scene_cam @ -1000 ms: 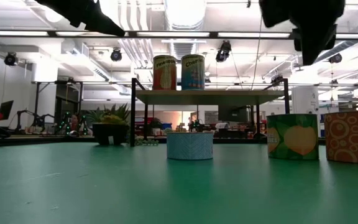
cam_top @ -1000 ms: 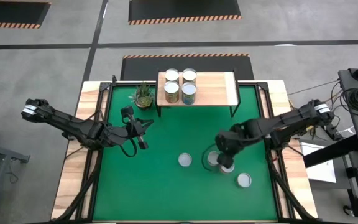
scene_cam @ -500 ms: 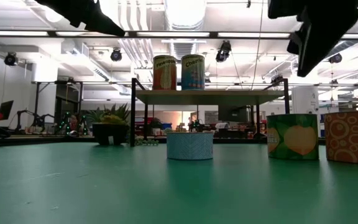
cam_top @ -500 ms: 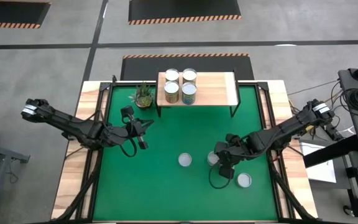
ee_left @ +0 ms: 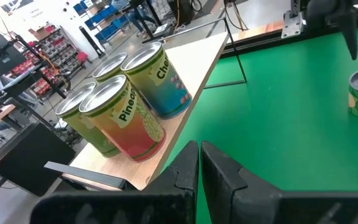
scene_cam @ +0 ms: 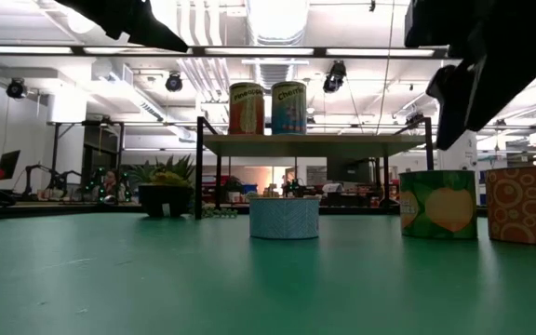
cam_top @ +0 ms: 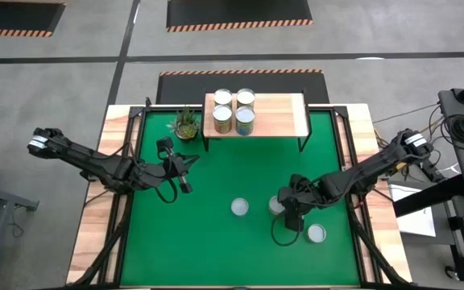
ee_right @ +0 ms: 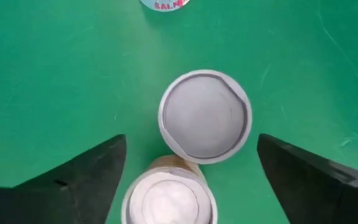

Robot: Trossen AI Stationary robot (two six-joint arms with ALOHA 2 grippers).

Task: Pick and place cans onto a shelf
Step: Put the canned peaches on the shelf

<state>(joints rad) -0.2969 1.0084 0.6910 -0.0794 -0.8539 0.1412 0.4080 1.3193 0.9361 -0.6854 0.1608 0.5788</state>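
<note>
Right gripper [cam_top: 291,216] hangs over the near right part of the green mat [cam_top: 200,242], jaws spread wide and holding nothing. In the right wrist view a silver-topped can [ee_right: 205,116] sits between its fingers [ee_right: 79,177], not yet touched. A second can [ee_right: 168,200] stands touching or just beside that one.

Step in hand, as I judge it: close on the middle can [cam_top: 275,205].
- Centre the jaws on that can only. The neighbour is tight against it, so a finger could clip it or knock it over.
- Come straight down, grip low enough on the wall, and squeeze only once both fingers are clear of the neighbour.
- Lift vertically before heading to the far side.
- Place it on the bare right half of the shelf, clear of the cans already standing there.

Counts, near to far:
- Loose cans on the mat: four. One near right [cam_top: 316,234], the middle one under the gripper and its neighbour, one to their left [cam_top: 240,208].
- Left gripper [cam_top: 182,163]: one, waiting over the left-middle of the mat, fingers [ee_left: 188,163] pressed together, empty.
- Shelf [cam_top: 284,117]: one, at the far edge of the mat.
- Cans on the shelf: four, in a two-by-two block on its left half, e.g. [cam_top: 222,119] and [cam_top: 246,97].
- Potted plant [cam_top: 186,122]: one, just left of the shelf.
- Cans visible in total: eight.
</note>
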